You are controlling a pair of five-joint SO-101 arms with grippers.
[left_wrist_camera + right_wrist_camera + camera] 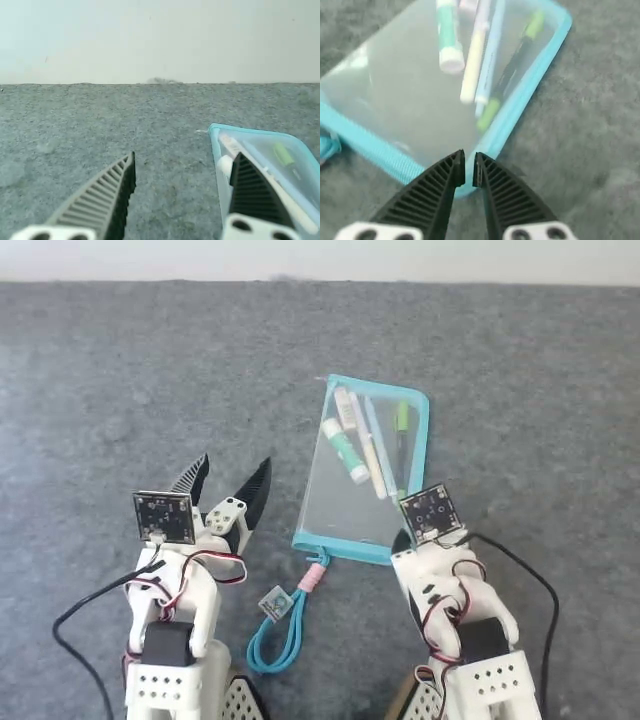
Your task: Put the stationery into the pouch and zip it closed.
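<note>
Jaws of the left gripper (235,462) stand wide apart and hold nothing. In the left wrist view, bare grey mat (75,130) shows between the two fingers of this gripper (185,157). It sits beside the pouch (345,515), on the side nearer the left arm, and does not touch it.

Jaws of the right gripper (469,156) are nearly together, with a thin slit between the tips. The tips sit over the teal border at the pouch's near corner on the right arm's side. It cannot be told whether they pinch the border. In the high view the wrist camera covers this gripper.

The pouch (395,100) lies flat on the mat (100,390) between and ahead of the two arms. It is clear-fronted with a teal edge on every side but the left, which is mostly clear.

Items lying inside the pouch, towards its far end:
- a green-and-white glue stick (345,445) (447,35);
- a cream pen (372,460) (472,65);
- a pale blue pen (490,55) just beside the cream pen;
- a black pen (400,445) (512,72) with green ends, along the border on the right arm's side.

A pink pull tab (315,575) hangs off the pouch's near corner on the left arm's side. A blue cord loop (280,640) trails from it towards the arm bases. The pouch's far corner (260,137) also shows in the left wrist view.
</note>
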